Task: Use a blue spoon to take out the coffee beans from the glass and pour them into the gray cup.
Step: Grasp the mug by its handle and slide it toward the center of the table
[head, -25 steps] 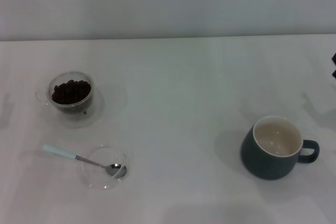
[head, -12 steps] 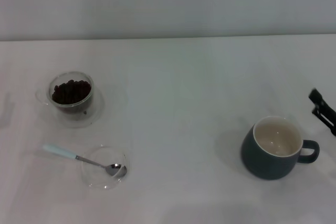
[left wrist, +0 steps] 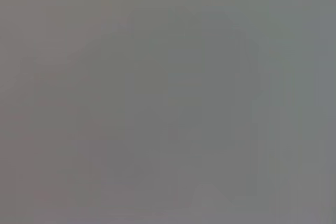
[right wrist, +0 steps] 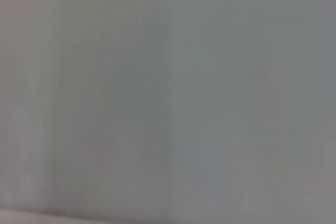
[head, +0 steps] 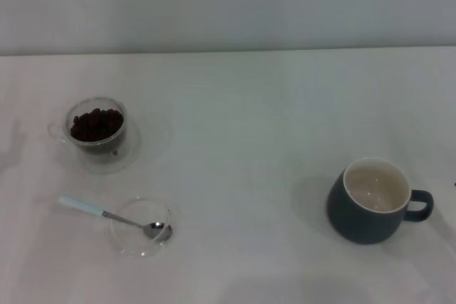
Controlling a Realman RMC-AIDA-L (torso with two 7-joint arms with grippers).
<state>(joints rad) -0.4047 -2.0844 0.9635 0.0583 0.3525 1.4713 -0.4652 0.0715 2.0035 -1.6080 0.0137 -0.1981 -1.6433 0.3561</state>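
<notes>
I see the spoon (head: 114, 216) lying at the near left of the table (head: 249, 119), its pale handle pointing left and away from the dish (head: 141, 228), its metal bowl resting inside that shallow clear dish. Just behind it stands the glass (head: 97, 127), upright on a clear saucer (head: 146, 140), with the beans (head: 95, 123) heaped dark inside it. The cup (head: 372, 201) sits well apart on the near right, upright, its loop handle turned to the right and its cream inside bare.

Neither claw shows in my head view, so I cannot place the spoon against either one, and I cannot tell whether their fingers are apart or together, though they are not clamped on anything. A tiny dark speck sits at the right edge of that view beside the cup (too small for me to name). Both wrist views give me only a flat grey field, with nothing in them that I can make out.

The table is plain white, and a pale grey wall (head: 228, 5) runs behind its far edge.
</notes>
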